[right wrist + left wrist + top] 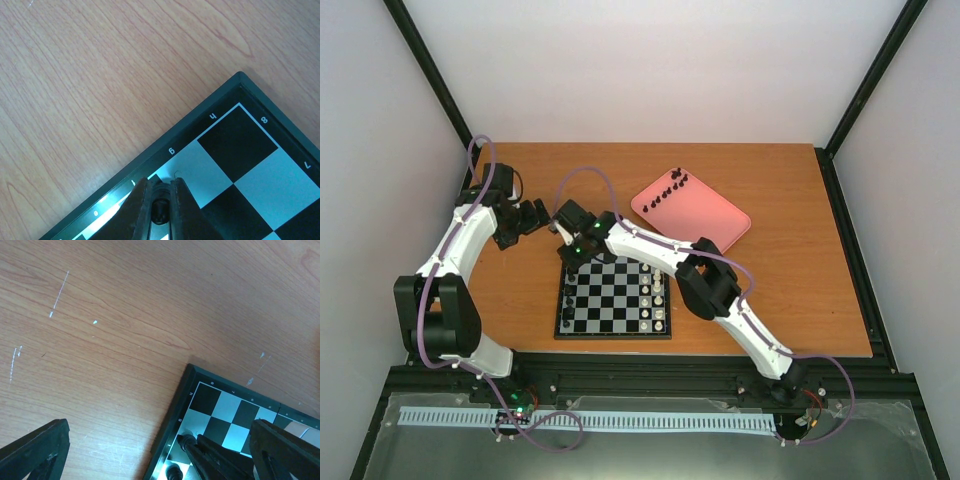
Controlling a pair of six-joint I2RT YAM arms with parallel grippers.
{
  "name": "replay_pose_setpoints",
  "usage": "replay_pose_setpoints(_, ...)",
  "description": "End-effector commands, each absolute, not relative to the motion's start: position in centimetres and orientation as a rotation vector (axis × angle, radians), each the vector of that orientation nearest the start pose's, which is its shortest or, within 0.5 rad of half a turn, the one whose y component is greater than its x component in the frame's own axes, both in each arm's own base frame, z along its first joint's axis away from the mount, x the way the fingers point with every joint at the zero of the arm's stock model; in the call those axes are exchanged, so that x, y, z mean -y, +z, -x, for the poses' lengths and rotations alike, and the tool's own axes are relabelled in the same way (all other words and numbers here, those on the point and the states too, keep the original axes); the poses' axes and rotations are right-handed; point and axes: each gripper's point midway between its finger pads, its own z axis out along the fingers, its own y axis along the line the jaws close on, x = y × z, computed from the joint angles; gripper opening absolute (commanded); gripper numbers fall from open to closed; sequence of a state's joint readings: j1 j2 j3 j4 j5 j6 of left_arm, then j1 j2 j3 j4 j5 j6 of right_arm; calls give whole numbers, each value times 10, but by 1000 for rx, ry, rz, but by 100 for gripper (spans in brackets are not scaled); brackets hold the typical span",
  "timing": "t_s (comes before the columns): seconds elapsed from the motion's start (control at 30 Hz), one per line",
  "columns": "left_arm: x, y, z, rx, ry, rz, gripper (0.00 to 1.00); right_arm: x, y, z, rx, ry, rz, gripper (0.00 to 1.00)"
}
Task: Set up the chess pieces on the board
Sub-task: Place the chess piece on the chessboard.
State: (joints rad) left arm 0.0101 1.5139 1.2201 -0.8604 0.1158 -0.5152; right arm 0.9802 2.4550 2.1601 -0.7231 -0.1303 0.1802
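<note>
1. In the top view the right pincer (578,248) hangs over the upper left corner of the board (613,297) and hides the squares there.
2. In the right wrist view its fingers (142,210) stand narrow, clamped on one black piece (160,210) at the bottom edge of the frame. The piece's lower part is cut off, so its kind cannot be told.
3. The left pincer (535,215) sits above bare table (800,300) left of the board, gaping wide with nothing in it. In its own view only the two finger ends show, at the bottom corners.
4. The left wrist view shows two black pieces on the board's edge column (186,440), one cut off by the frame's bottom.
5. One pink tray (720,222) lies in the upper right of the table and carries two short rows of black chess pieces (670,188), too small to count.
6. White pieces (658,300) fill two columns along the board's right side; their number is unclear.
7. Counted: two arms, one board, one tray.
</note>
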Motion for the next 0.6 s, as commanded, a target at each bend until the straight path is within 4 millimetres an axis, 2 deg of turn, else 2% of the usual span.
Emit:
replay_pose_setpoints(0.0,23,143,-360,-2659,-332,648,100,-504,54,-307,-2487,525,1131,3)
replay_pose_setpoints(0.2,24,145,-362,-2653,-338,651,100,-505,60,-308,-2476,530,1132,3)
replay_pose_setpoints(0.57,23,143,-363,-2653,-338,659,100,-504,58,-306,-2483,528,1138,3)
